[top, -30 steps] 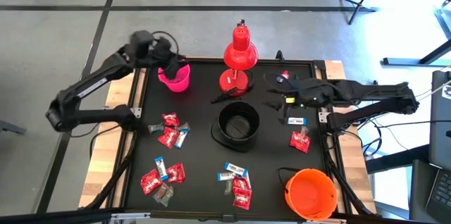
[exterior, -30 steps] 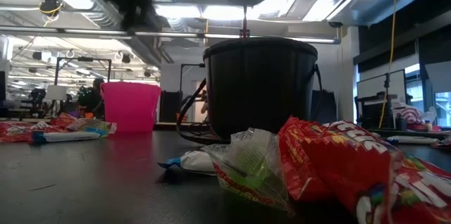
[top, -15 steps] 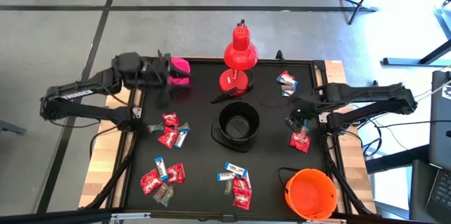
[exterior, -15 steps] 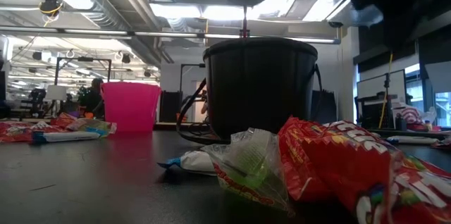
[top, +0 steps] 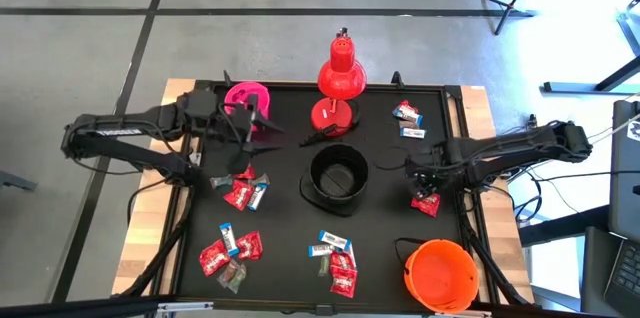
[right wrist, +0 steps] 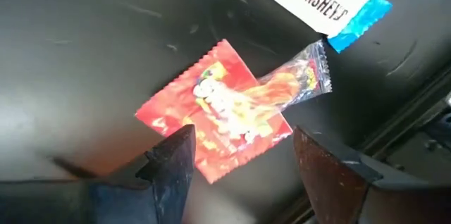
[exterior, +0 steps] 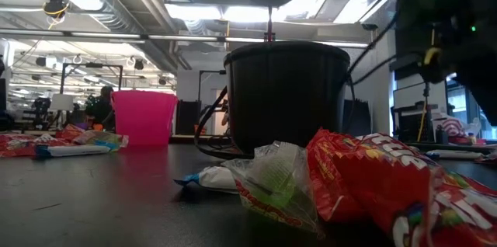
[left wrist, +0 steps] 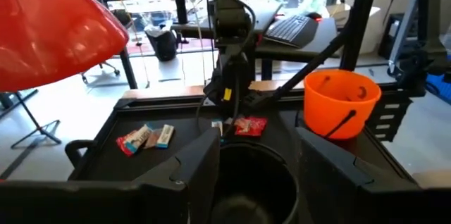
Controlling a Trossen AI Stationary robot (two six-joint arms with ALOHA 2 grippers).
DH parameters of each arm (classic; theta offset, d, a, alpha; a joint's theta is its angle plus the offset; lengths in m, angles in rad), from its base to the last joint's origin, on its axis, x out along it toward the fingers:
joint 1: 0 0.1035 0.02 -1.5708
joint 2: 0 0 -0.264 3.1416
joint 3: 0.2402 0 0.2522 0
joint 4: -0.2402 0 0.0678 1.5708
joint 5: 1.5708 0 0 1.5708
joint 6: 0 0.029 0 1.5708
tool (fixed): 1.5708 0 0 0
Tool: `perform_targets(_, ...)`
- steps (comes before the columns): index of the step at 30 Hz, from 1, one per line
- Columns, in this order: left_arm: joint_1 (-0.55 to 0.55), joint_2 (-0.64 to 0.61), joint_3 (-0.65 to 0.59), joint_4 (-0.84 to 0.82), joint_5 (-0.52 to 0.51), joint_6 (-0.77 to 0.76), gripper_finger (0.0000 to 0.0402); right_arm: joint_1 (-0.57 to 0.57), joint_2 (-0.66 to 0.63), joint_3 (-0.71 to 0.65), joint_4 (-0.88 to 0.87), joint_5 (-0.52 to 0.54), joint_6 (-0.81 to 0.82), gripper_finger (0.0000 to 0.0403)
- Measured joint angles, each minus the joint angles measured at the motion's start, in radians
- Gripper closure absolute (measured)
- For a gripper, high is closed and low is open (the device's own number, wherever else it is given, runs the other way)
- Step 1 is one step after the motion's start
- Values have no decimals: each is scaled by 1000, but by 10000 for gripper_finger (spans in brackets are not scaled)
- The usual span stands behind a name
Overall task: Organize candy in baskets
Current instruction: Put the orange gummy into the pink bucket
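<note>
Here, red candy point(right wrist: 225, 115) on table, between right fingers point(right wrist: 169, 164), untouched

Three round plastic baskets stand upright on the black worktop point(top: 290, 248): a small pink basket point(top: 246, 97) at the far left, a black basket point(top: 337, 177) in the middle, a larger orange basket with a thin black handle point(top: 440, 273) at the near right. Shiny red and white-and-blue wrapped candy lies scattered flat in clusters, including a red candy packet point(right wrist: 225, 111) beside a white-and-blue bar point(right wrist: 317, 2).

Two slim dark jointed arms trail black cables, each ending in a two-fingered black tool point(right wrist: 243, 175).
</note>
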Motion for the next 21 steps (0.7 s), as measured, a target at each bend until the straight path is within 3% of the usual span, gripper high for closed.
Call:
perform_targets(14, -49, 41, 0, -2, -44, -27, 232, 0, 52, -91, 126, 37, 50, 172)
perform_targets(21, -64, 41, 0, -4, -64, -29, 232, 0, 112, -103, 141, 52, 53, 233)
